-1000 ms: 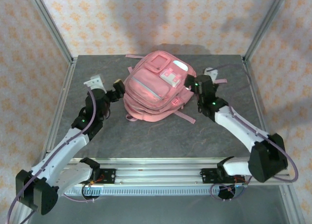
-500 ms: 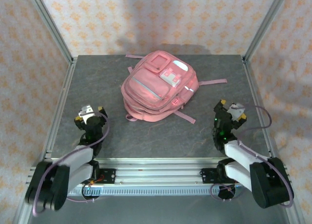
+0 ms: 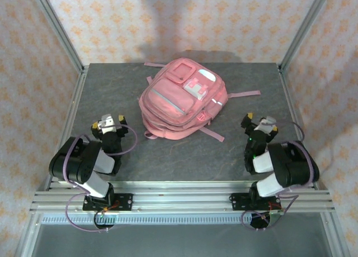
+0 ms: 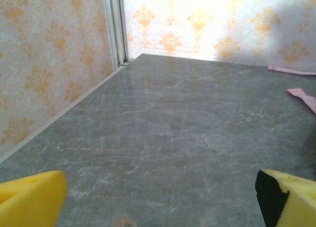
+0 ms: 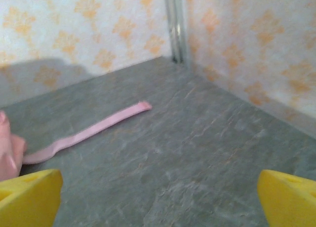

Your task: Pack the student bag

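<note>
Left gripper (image 3: 109, 122): jaws spread wide and empty; it sits low near its base, well apart from the bag, which looks like a rest pose.
Student bag (image 3: 182, 98): lies flat with its front patches up at the far middle of the table (image 3: 168, 156), probably so the 2 arms can both reach it; the zip state is too small to tell.
Strap (image 5: 94, 128): trails loose on the table toward the right.
Right gripper (image 3: 261, 122): spread wide and empty, low near its base, apart from the strap.

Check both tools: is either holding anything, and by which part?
Nothing is held. The left tool and right tool are open and empty, both apart from the bag.
</note>
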Robot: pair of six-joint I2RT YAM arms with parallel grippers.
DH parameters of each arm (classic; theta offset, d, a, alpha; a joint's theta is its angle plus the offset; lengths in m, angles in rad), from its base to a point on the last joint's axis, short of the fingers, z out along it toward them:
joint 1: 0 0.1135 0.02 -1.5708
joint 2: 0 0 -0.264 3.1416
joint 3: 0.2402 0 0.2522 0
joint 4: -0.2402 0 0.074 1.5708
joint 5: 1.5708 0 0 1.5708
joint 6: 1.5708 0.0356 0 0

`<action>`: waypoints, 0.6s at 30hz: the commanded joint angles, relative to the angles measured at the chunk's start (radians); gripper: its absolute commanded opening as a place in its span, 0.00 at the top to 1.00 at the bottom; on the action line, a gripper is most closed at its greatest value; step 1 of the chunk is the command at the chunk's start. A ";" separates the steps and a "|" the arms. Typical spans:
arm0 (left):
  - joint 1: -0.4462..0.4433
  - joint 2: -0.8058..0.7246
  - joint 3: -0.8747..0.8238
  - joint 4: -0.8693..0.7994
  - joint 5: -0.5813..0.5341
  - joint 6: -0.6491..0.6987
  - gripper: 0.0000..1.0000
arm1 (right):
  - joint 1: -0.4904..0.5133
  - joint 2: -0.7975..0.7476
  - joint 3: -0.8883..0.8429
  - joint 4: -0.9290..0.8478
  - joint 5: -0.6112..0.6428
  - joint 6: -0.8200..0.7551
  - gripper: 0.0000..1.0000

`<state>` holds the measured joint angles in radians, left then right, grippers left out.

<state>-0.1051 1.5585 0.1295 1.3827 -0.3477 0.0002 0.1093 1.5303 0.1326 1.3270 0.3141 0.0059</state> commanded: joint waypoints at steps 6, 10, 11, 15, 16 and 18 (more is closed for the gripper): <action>0.025 -0.006 0.048 0.052 0.020 -0.006 0.00 | -0.022 0.005 0.061 0.008 -0.068 -0.018 0.00; 0.024 -0.008 0.053 0.040 0.016 -0.009 0.00 | -0.022 -0.004 0.084 -0.059 -0.073 -0.012 0.00; 0.024 -0.009 0.054 0.037 0.016 -0.011 0.00 | -0.027 -0.007 0.097 -0.087 -0.089 -0.008 0.00; 0.025 -0.010 0.055 0.036 0.016 -0.012 0.00 | -0.037 -0.005 0.093 -0.076 -0.106 -0.006 0.00; 0.025 -0.009 0.053 0.038 0.014 -0.012 0.00 | -0.037 -0.013 0.086 -0.073 -0.107 -0.006 0.00; 0.024 -0.009 0.052 0.042 0.013 -0.012 0.00 | -0.037 -0.014 0.082 -0.065 -0.107 -0.006 0.00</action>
